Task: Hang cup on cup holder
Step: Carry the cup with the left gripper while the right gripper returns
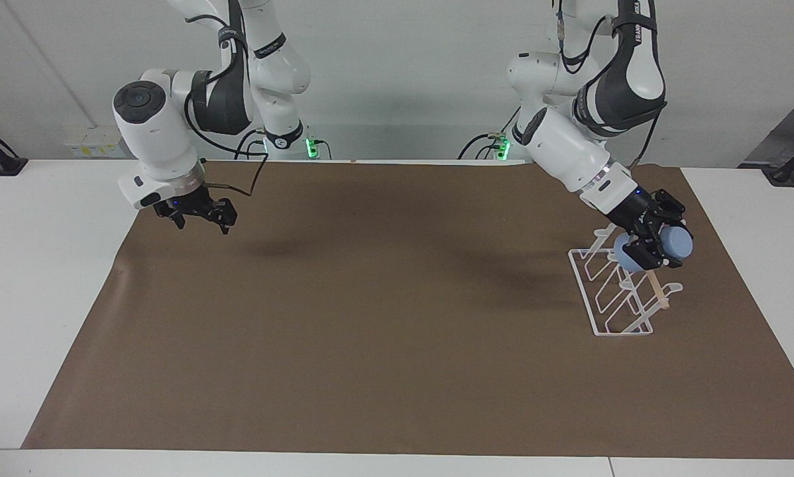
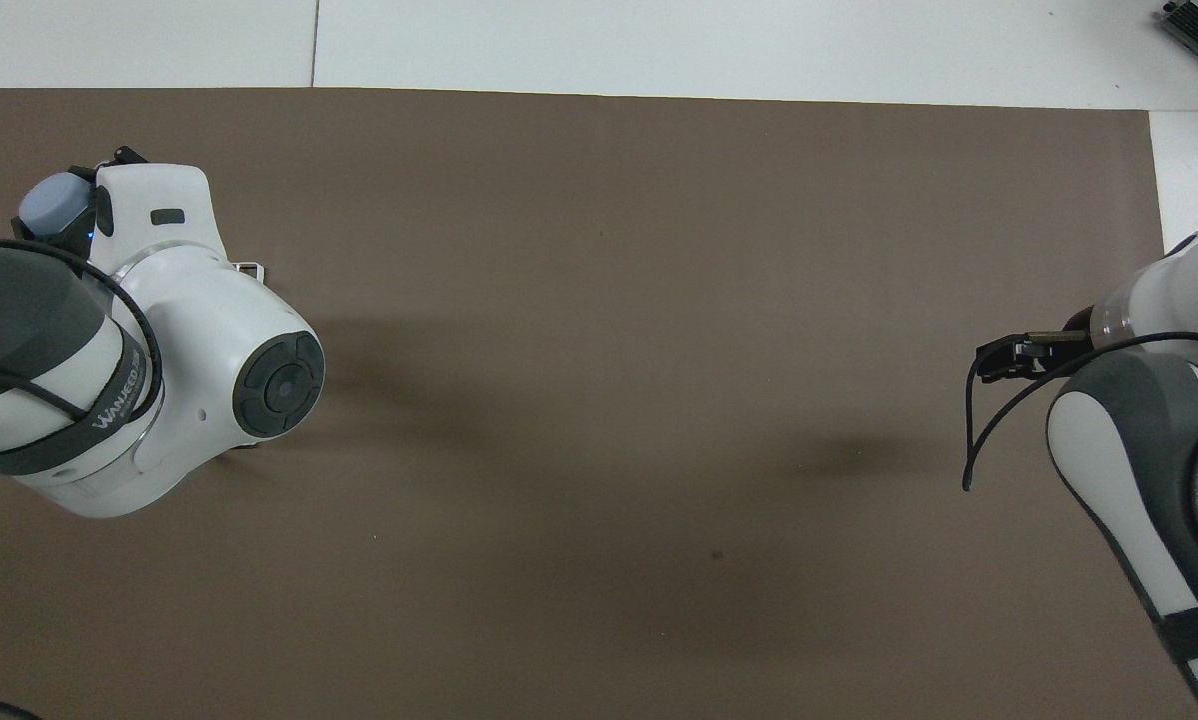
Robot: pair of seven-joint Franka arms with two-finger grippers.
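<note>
Fingers of the left gripper clamped on the cup, one finger on each side of its body. Cup is light blue, lying tilted on its side in the air, flat end toward 3 o'clock in the facing view. It sits over the end of the cup holder away from the robot, just above the prongs; cannot tell if cup touches a prong. Cup holder is white wire with a wooden dowel running along its top edge at about 4 o'clock from the cup. Holder stands on the brown mat toward the left arm's end of the table, at roughly 3 o'clock in the facing view.

Overhead view: cup peeks out at 11 o'clock of the left arm's wrist housing, gripper mostly hidden under that housing. Only a small corner of the cup holder shows past the wrist.

Right gripper hangs over the mat at the right arm's end, about 10 o'clock in the facing view, fingers spread apart, holding nothing. Right arm is moving. In the overhead view only a dark bit of the right gripper sticks out at 3 o'clock beside the arm's casing.

Mat covers most of the white table. Cup is well apart from the right gripper.
</note>
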